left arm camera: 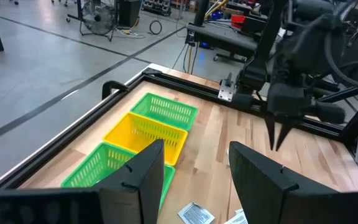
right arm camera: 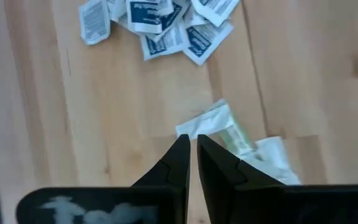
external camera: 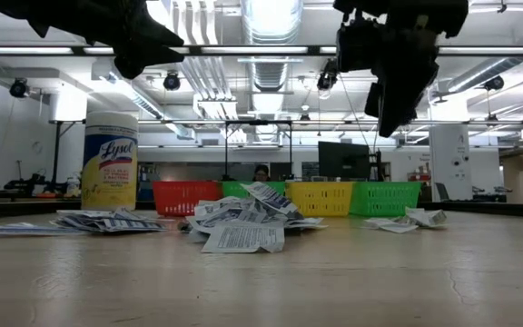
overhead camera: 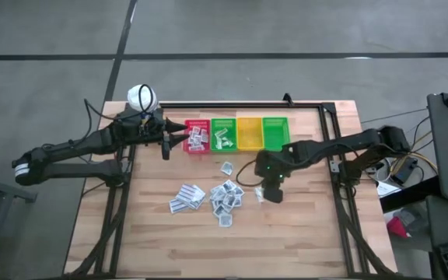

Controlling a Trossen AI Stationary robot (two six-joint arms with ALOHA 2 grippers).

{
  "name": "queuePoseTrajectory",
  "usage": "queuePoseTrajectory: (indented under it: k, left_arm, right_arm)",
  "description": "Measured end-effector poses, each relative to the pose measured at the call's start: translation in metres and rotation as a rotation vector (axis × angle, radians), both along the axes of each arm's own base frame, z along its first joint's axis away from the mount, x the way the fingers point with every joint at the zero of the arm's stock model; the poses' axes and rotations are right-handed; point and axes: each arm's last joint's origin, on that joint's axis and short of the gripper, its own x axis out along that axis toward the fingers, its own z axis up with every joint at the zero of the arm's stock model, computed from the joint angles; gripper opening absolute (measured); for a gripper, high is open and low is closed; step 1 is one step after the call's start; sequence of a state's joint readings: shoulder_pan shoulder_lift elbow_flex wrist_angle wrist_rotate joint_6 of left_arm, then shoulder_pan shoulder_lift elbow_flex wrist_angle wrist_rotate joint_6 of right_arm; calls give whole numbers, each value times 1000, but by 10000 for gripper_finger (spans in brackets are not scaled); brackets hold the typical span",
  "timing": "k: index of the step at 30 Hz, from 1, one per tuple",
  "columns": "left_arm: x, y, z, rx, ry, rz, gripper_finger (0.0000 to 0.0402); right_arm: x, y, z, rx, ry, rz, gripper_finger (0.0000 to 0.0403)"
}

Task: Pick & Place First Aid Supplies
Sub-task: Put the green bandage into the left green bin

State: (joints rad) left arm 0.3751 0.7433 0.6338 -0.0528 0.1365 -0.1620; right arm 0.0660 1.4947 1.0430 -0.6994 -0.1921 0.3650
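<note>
So you're only partway through: the red bin [overhead camera: 197, 137] and the green bin [overhead camera: 223, 134] beside it already hold a few sachets; the yellow bin [overhead camera: 249, 133] looks bare; most of the first aid supplies [overhead camera: 225, 194] lie heaped mid-table. Your right gripper [right arm camera: 191, 151] hangs above a greenish packet [right arm camera: 215, 126], fingers nearly together, holding nothing I can see; your left gripper [left arm camera: 194, 168] waits spread apart near the bins, empty.

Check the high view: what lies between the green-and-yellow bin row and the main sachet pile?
One lone sachet lies on bare table between the bins and the sachet pile, per the high view.
</note>
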Motion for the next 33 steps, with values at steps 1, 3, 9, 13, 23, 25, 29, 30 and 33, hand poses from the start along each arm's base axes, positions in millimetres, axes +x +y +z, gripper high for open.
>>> queuePoseTrajectory:
  k: [1,3,9,13,23,25,29,30,33]
  left_arm:
    - [0,0,0,0,0,0,175]
    - [0,0,0,1,0,0,175]
    - [0,0,0,12,3,-2,175]
    - [0,0,0,47,11,-8,175]
    - [0,0,0,99,24,-17,175]
    - [0,0,0,103,25,-18,175]
    - [0,0,0,103,25,-18,175]
    - [0,0,0,103,25,-18,175]
    - [0,0,0,104,25,-18,175]
  right_arm:
    - [2,3,-1,8,12,-9,29]
    - [6,8,-2,23,23,-31,29]
    - [14,18,-14,66,106,-126,29]
    - [18,22,-23,134,161,-178,29]
    - [21,24,-36,178,238,-279,90]
    - [21,23,-36,181,241,-310,107]
    - [19,23,-39,165,254,-402,132]
    - [19,22,-39,171,257,-421,136]
    - [18,22,-41,181,270,-465,141]
